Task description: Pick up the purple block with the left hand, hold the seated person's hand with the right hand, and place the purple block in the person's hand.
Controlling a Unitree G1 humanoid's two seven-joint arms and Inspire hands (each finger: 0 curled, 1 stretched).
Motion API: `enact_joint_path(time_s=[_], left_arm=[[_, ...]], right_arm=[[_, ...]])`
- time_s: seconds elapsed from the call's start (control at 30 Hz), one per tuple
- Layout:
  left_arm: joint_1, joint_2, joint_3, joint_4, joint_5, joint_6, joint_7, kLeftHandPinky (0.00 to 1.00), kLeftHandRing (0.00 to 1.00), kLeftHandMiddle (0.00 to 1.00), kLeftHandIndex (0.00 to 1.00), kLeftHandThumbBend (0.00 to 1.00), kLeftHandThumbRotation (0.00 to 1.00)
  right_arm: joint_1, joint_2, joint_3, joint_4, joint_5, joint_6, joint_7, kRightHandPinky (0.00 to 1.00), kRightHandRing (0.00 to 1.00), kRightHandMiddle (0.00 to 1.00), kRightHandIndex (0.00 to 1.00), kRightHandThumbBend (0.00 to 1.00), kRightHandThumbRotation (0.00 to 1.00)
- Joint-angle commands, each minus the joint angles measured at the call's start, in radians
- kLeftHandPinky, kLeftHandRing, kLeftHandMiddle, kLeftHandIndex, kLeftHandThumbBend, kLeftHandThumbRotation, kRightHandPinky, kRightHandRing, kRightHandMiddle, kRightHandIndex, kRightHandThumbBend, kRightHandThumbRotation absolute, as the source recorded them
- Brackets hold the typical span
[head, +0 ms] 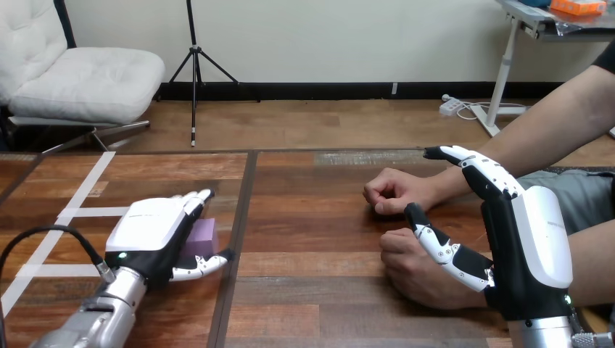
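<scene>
The purple block [202,237] lies on the wooden table [312,290] at the left. My left hand [149,232] rests over it, fingers stretched past its far side and thumb along its near side, the block sitting in the gap between them. I cannot see a firm pinch. My right hand [533,239] stands upright at the right, open, with fingers bent at the knuckles. Its thumb hangs just over the person's near hand [410,268], a loose fist on the table. The person's far hand [391,192] is also a fist, and my right fingertips reach beside its forearm.
White tape lines [72,214] cross the table's left part. A dark seam [243,239] runs down the tabletop between the block and the person's hands. The person's forearms [551,123] come in from the right edge.
</scene>
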Motion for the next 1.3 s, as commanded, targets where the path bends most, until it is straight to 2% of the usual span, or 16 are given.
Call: enact_joint_path(time_s=[0.0,0.17,0.47,0.9,1.27], left_arm=[[-0.050,-0.018,0.025,0.019,-0.032,0.035,0.017,0.48,0.56,0.63,0.75,0.49,0.13],[-0.053,-0.027,0.017,0.028,-0.035,0.068,0.024,0.43,0.50,0.57,0.64,0.48,0.03],[-0.060,-0.041,-0.001,0.044,-0.033,0.139,0.015,0.40,0.46,0.54,0.53,0.49,0.00],[-0.058,-0.045,-0.029,0.056,-0.019,0.174,0.015,0.37,0.43,0.52,0.54,0.49,0.00],[-0.056,-0.048,-0.030,0.061,-0.022,0.184,-0.012,0.37,0.43,0.52,0.55,0.50,0.00]], right_arm=[[-0.040,-0.007,-0.010,-0.031,-0.003,-0.012,-0.010,0.79,0.82,0.80,0.76,0.44,0.41],[-0.039,-0.008,-0.010,-0.032,-0.005,-0.013,-0.011,0.79,0.82,0.80,0.75,0.44,0.41],[-0.033,-0.009,-0.010,-0.037,-0.008,-0.011,-0.009,0.79,0.82,0.80,0.75,0.44,0.41],[-0.022,-0.011,-0.012,-0.048,-0.011,0.002,0.002,0.80,0.83,0.80,0.75,0.44,0.43],[-0.018,-0.014,-0.011,-0.055,-0.005,0.007,0.016,0.81,0.83,0.81,0.75,0.44,0.44]])
